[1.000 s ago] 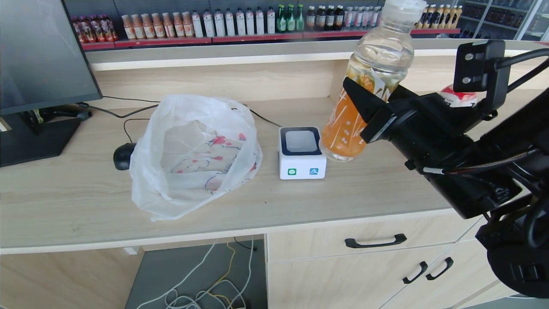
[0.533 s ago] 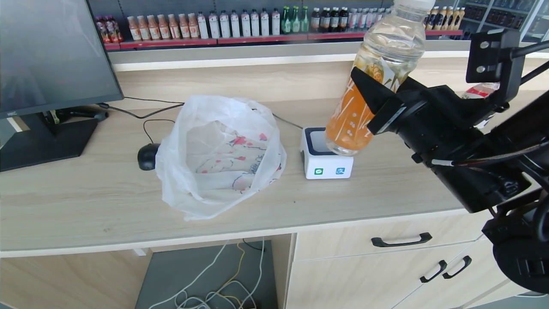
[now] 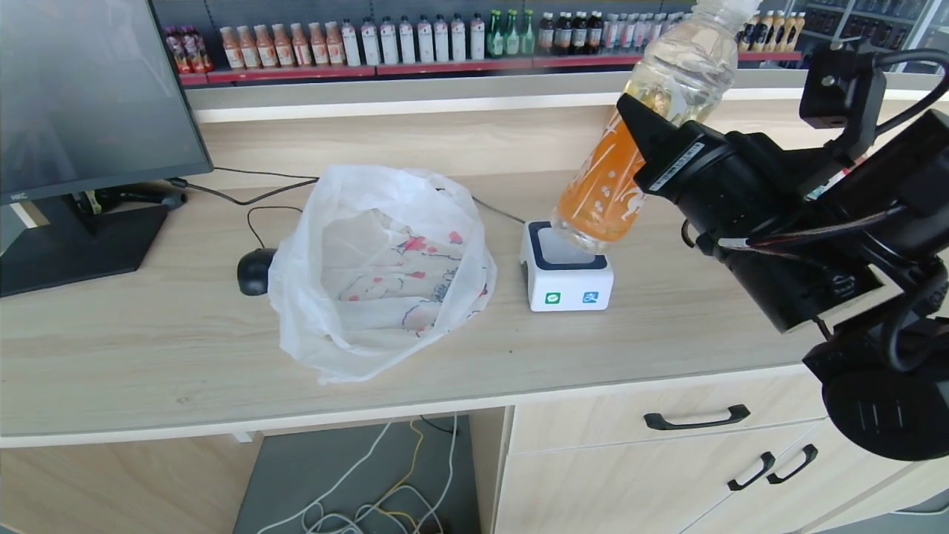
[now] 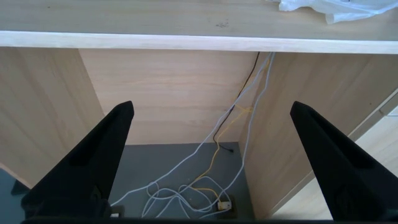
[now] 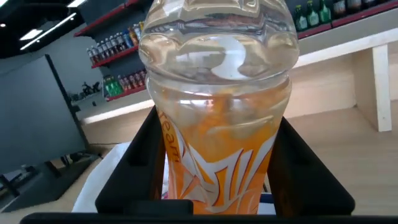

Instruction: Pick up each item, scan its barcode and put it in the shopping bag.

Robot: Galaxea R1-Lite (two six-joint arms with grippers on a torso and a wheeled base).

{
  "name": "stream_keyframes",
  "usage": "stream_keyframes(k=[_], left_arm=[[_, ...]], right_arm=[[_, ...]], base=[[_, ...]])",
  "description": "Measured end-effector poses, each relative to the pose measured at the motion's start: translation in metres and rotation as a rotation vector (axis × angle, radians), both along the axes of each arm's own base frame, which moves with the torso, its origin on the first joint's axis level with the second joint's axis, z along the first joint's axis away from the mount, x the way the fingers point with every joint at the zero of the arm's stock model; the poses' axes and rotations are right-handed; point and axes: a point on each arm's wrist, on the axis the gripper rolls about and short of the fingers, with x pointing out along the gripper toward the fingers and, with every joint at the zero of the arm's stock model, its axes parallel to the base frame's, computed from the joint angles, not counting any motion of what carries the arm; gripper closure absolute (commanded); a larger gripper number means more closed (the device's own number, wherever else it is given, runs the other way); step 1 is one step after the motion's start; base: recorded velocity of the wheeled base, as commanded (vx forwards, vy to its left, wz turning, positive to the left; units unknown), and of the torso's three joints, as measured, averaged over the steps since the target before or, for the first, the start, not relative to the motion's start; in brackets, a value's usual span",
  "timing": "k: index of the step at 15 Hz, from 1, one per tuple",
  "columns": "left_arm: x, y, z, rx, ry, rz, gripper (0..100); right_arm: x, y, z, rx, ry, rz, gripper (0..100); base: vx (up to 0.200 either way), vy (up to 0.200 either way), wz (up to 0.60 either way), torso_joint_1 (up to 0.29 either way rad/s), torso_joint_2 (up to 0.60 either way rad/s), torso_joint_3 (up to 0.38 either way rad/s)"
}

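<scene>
A shop checkout: drink shelves [image 3: 445, 44] along the top, a monitor [image 3: 81, 89] upper left, a scanner [image 3: 567, 285] and bag [image 3: 378, 267] mid-frame on the counter [image 3: 148, 348].

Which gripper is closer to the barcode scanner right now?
Right. The right gripper holds the bottle tilted just above the scanner; the left gripper is open out in front of the counter, farther off.

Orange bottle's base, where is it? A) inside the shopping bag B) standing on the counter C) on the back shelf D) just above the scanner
D: the right end effector holds the bottle tilted, its base just above the scanner and clear of the shopping bag.
</scene>
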Motion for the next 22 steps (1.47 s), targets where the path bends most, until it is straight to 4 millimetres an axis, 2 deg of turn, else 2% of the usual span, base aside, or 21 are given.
stream_keyframes(k=[4, 13, 18, 22], left_arm=[[0.000, 0.000, 0.000, 0.000, 0.000, 0.000, 0], [0.000, 0.000, 0.000, 0.000, 0.000, 0.000, 0], [0.000, 0.000, 0.000, 0.000, 0.000, 0.000, 0], [0.000, 0.000, 0.000, 0.000, 0.000, 0.000, 0]], right_arm=[[0.007, -0.001, -0.005, 0.167, 0.118, 0.100, 100], [0.024, 0.004, 0.002, 0.545, 0.278, 0.300, 100], [0.044, 0.016, 0.015, 0.712, 0.359, 0.385, 100], [0.062, 0.011, 0.004, 0.785, 0.399, 0.378, 100]], base=[[0.000, 0.000, 0.00, 0.000, 0.00, 0.000], [0.000, 0.000, 0.00, 0.000, 0.00, 0.000], [0.000, 0.000, 0.00, 0.000, 0.00, 0.000], [0.000, 0.000, 0.00, 0.000, 0.00, 0.000]])
